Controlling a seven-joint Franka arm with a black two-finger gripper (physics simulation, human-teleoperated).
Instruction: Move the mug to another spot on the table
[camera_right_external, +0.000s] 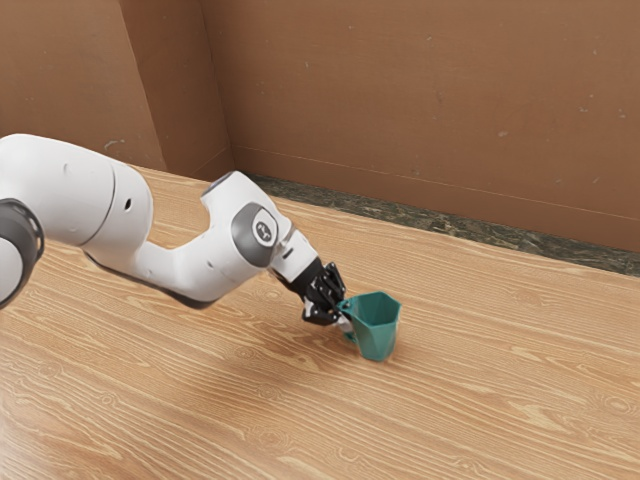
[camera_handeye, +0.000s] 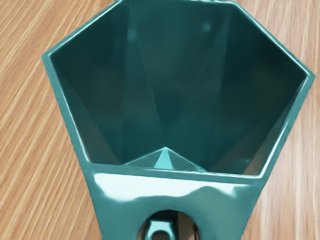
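A teal mug is seen upright on the wooden bench, right of centre in the exterior view. The black hand is held against its handle side; whether it grips cannot be told.

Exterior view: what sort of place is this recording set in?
Probably a bare simulated test room, not a home: a wide wood-grain table, plain brown walls with a dark speckled floor strip below them, and a Franka arm at a teal faceted mug.
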